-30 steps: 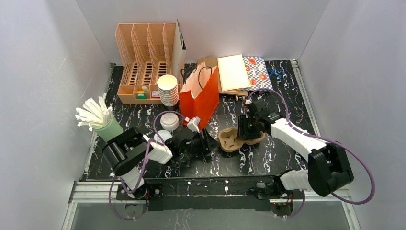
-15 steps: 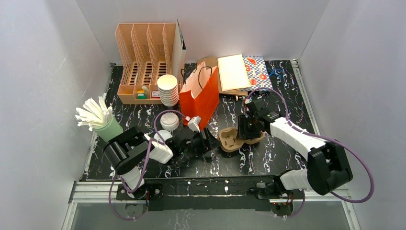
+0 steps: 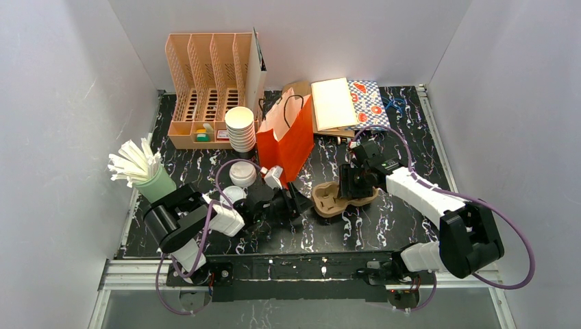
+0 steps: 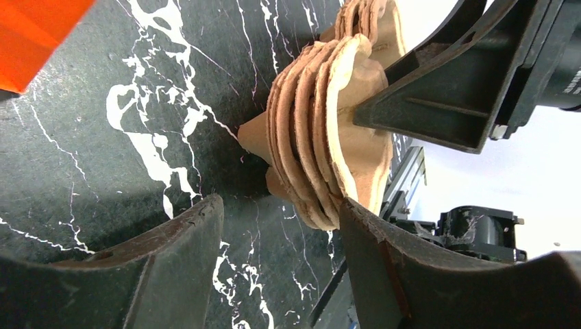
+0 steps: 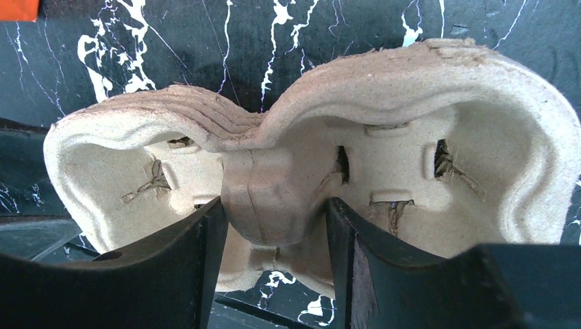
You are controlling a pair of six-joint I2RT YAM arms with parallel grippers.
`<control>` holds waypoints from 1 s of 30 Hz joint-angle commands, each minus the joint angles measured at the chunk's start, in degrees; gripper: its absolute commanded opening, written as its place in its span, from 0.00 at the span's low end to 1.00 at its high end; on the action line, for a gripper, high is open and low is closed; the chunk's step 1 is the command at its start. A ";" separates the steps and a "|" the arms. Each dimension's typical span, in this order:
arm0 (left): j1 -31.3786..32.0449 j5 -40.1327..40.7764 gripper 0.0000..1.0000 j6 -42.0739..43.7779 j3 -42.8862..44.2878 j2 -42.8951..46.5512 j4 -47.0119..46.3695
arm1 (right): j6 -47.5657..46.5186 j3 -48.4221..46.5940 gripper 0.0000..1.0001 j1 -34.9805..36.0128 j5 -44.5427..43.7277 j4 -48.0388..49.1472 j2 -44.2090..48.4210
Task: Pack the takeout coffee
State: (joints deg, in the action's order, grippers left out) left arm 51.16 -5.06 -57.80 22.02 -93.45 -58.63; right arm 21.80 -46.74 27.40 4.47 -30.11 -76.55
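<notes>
Packing is judged to be at an early stage: no cup is seen seated in a holder, and nothing of the coffee shows in the orange bag [image 3: 284, 140], which stands upright behind the working area. A stack of pulp cup carriers [image 3: 336, 197] lies on the dark marbled surface [image 3: 384, 226], near the bag on the side toward the arms.

The right gripper [image 5: 274, 205] is set over the stack, and its fingers are opening on both sides of the top carrier's raised centre post. The left gripper [image 4: 281, 205] is placed at one end of the stack with its fingers apart. One finger touches the layered edges and the other stands clear, so nothing is gripped there. A single carrier appears to be in the course of being parted from the rest.

The coffee itself is not held. A white-lidded cup [image 3: 242, 173] stands on the surface left of the bag, beside the left arm, and the black-lidded one cannot be made out. By this judgement, a carrier is yet to be freed, the cups seated in it, and the load bagged.
</notes>
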 commanded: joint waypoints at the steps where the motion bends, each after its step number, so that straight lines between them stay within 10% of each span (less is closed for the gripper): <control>1: -0.17 2.94 0.59 -0.82 -1.18 3.23 -2.18 | -0.50 -2.76 0.62 0.29 0.12 -0.71 -0.23; 10: -0.55 2.33 0.53 -0.99 -0.27 2.21 -2.16 | -1.28 -6.26 0.66 1.05 -2.83 -3.99 2.30; 30: -2.09 0.43 0.41 -0.50 -1.76 3.10 -2.26 | -0.97 -9.73 0.41 16.93 0.36 1.30 -4.46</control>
State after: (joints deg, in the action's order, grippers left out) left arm 49.30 -4.05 -59.20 20.60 -92.58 -60.01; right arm 20.78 -54.33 43.66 4.21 -31.09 -79.46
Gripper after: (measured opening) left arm 0.412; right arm 0.413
